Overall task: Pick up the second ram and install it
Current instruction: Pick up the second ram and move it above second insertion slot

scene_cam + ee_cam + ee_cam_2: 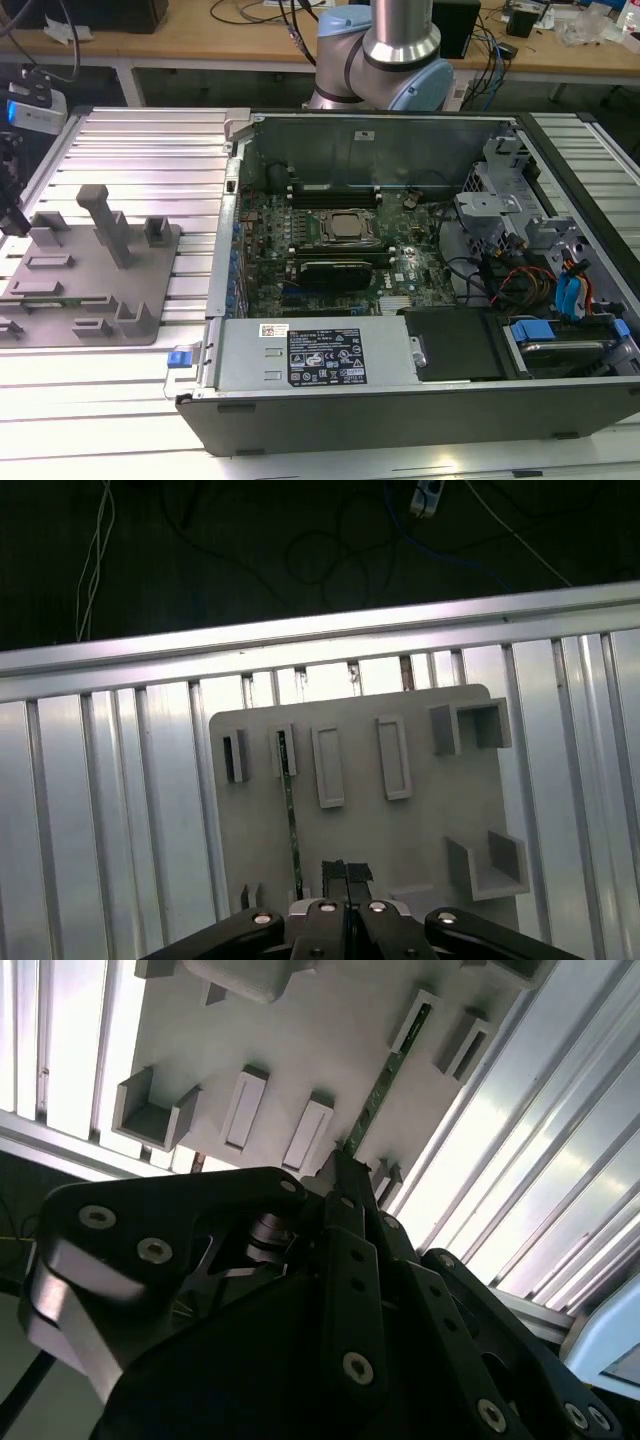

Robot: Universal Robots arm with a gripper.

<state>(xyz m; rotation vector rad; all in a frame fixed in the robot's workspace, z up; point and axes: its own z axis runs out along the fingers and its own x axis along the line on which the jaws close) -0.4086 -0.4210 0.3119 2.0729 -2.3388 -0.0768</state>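
One stick, the second ram, lies on the grey fixture plate, ungripped. The gripper hovers beside its near end, jaws pressed together, empty. Descending offset and closed, it would likely strike the board.

A ribbed silver aluminium tabletop is carrying everything. A flat grey plastic fixture plate with upright blocks is lying on it at the exterior view's left. An open dark metal computer case is sitting just beside the plate, to the exterior view's right.
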